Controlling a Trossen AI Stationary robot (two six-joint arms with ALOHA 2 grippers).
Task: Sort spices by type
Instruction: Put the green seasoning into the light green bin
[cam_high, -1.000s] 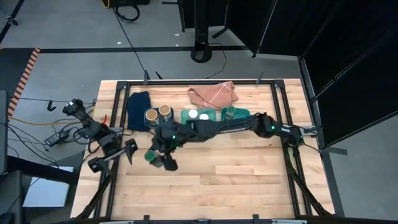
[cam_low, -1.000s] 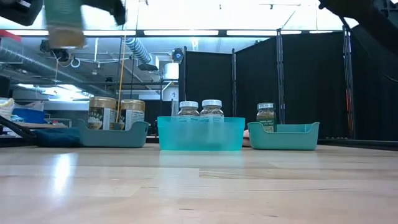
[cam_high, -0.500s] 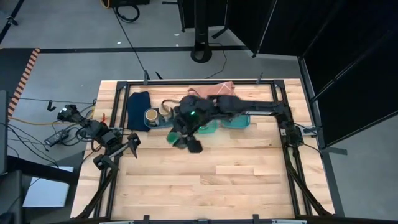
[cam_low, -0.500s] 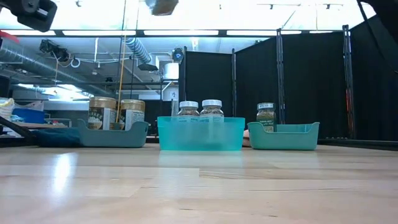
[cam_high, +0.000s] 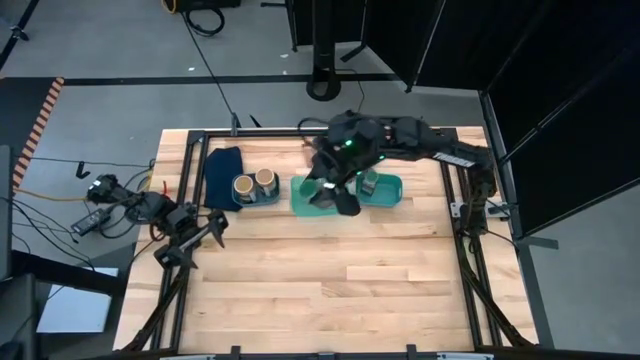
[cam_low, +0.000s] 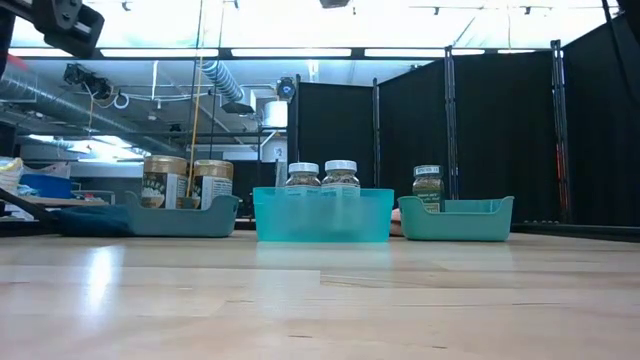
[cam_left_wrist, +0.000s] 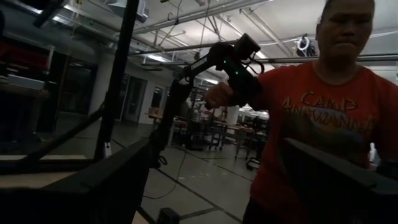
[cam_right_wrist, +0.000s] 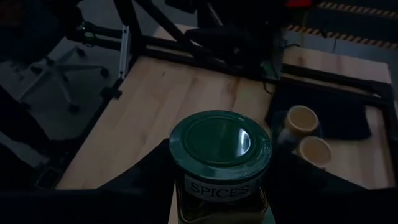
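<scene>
From above, your pale plank worktop (cam_high: 330, 280) carries three teal trays; the right end effector (cam_high: 335, 195) covers the middle one. At table height, white-lidded jars (cam_low: 322, 174) sit half hidden. The right wrist shows it pinching a glossy round green-lidded jar (cam_right_wrist: 221, 165). Left end effector (cam_high: 200, 240), nine o'clock, spread.

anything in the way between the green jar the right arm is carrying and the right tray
Nothing visible. The right gripper holds the green-lidded jar up in the air above the trays. The right tray holds only one green-lidded jar at its left side; the rest looks free.
</scene>
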